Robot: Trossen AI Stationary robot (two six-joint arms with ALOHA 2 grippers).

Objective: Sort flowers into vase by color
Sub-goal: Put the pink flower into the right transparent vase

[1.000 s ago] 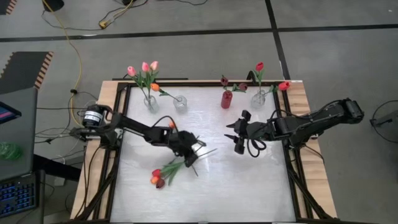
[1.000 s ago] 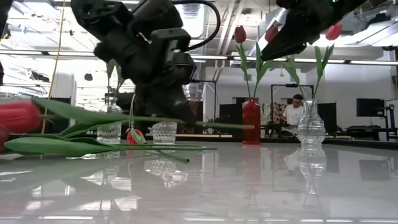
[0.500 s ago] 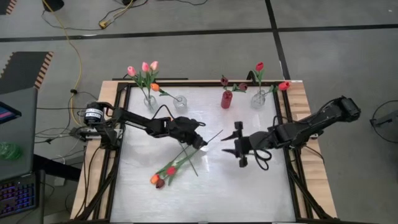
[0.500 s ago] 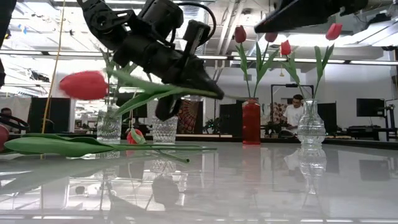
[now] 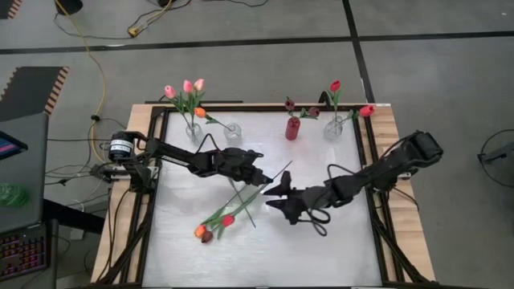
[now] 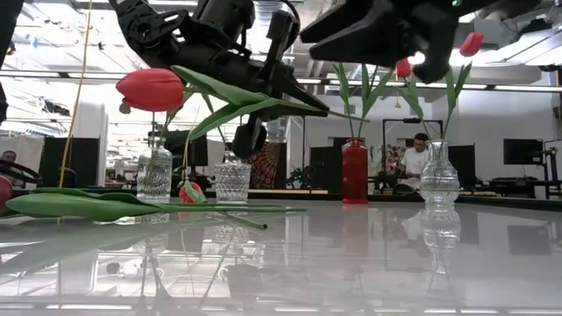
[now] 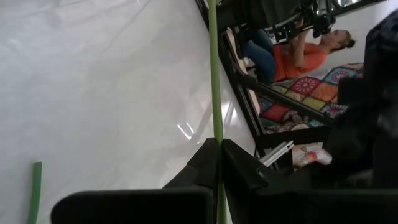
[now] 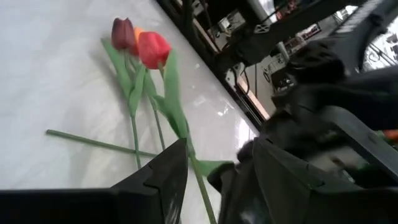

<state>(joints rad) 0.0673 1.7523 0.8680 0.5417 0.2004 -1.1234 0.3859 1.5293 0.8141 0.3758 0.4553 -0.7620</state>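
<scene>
My left gripper is shut on a red tulip, which is raised over the middle of the table. Its head points toward the table's near left. My right gripper is open just to the right of the left one. Its fingers stand on either side of the same stem without plainly touching it. Two more tulips, orange and maroon, lie flat on the table. At the far edge stand a clear vase of pink tulips, a small glass, a red vase and a clear vase with red tulips. My left gripper pinches the red tulip's thin green stem between its two fingers, toward the stem's cut end. The fingers lie across the stem. The tulip is lifted clear of the table and lies roughly level, with its leaves and head out past the fingers.
The white tabletop has bare room along the near side and right half. A dark frame borders the table. Beyond the far edge, a seated person shows in the room.
My left gripper has risen and moved toward the table's far right, lifting the red tulip clear from beside the two lying tulips. My right gripper has come across toward the table's left, close to the left gripper and the stem.
</scene>
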